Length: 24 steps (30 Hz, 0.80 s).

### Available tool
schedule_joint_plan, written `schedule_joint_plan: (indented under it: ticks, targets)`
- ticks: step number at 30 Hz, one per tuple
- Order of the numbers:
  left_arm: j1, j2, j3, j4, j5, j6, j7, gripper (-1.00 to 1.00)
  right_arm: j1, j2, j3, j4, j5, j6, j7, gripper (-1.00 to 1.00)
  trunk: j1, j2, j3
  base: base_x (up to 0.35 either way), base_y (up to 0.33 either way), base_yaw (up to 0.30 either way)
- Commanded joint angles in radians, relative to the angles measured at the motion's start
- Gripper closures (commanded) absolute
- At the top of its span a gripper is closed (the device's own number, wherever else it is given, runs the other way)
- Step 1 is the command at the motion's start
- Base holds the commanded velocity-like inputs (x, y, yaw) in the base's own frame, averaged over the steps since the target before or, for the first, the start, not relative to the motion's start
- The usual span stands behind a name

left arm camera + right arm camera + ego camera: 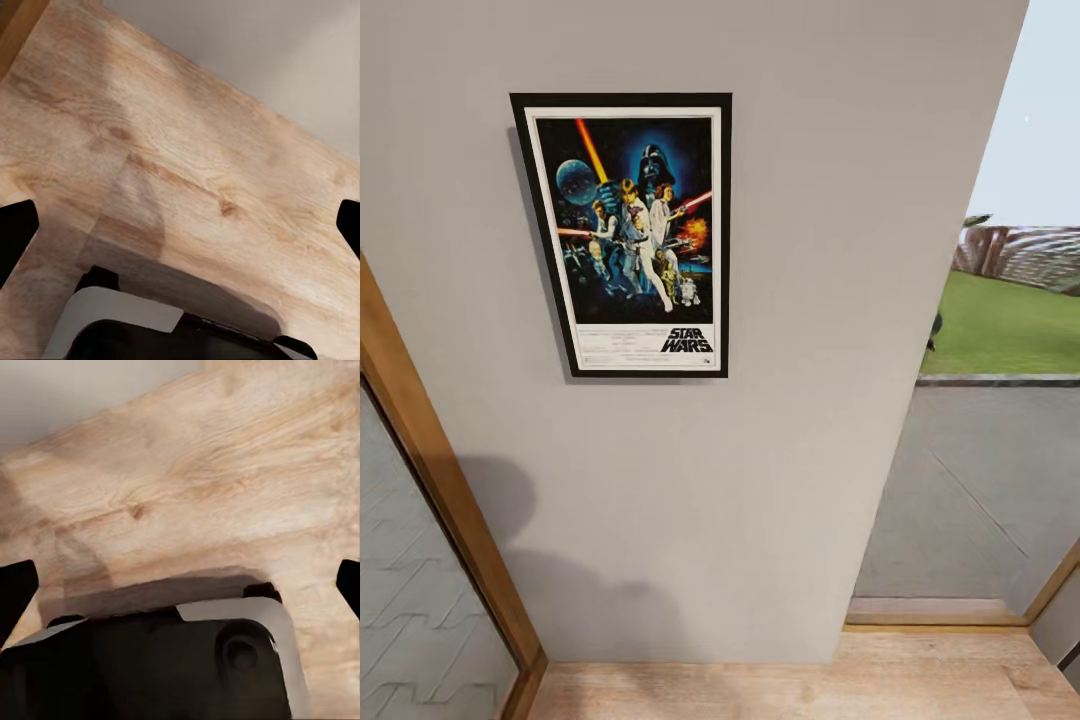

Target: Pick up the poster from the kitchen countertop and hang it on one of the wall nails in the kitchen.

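The poster hangs flat and upright on the pale grey wall, at upper left in the head view. Its black frame, white border and "STAR WARS" strip all show, and nothing holds it. The kitchen countertop is out of view. My left gripper points down at the wooden floor; its black fingertips stand far apart with nothing between them. My right gripper is also open over the floor, its fingertips at the picture's edges. The nail is hidden behind the poster.
A wooden door frame with a glass pane runs along the left of the wall. To the right, an opening looks onto pavement and grass. My own grey-and-black base shows below both wrists.
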Motion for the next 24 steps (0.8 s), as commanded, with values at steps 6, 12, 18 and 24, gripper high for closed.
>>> schedule_joint_plan:
  ticks: [6,12,18,24]
  targets:
    - [-0.001,-0.033,-0.010,0.001,0.000,-0.003,0.239,-1.00,-0.002,0.038,-0.008,0.036,-0.006,-0.001,-0.428,-1.00,0.001,-0.002,-0.002,0.000,0.000,0.000]
    - [-0.001,-0.039,-0.010,0.000,-0.001,-0.003,0.276,-1.00,-0.002,0.042,-0.008,0.038,-0.006,0.000,-0.475,-1.00,0.001,-0.002,-0.002,0.000,0.000,0.000]
    - [-0.001,-0.040,-0.010,0.000,-0.001,-0.003,0.280,-1.00,-0.003,0.042,-0.007,0.038,-0.007,0.000,-0.480,-1.00,0.001,-0.002,-0.002,0.000,0.000,0.000]
    - [-0.001,-0.040,-0.010,0.000,-0.001,-0.003,0.281,-1.00,-0.002,0.042,-0.008,0.038,-0.007,0.000,-0.481,-1.00,0.001,-0.002,-0.002,0.000,0.000,0.000]
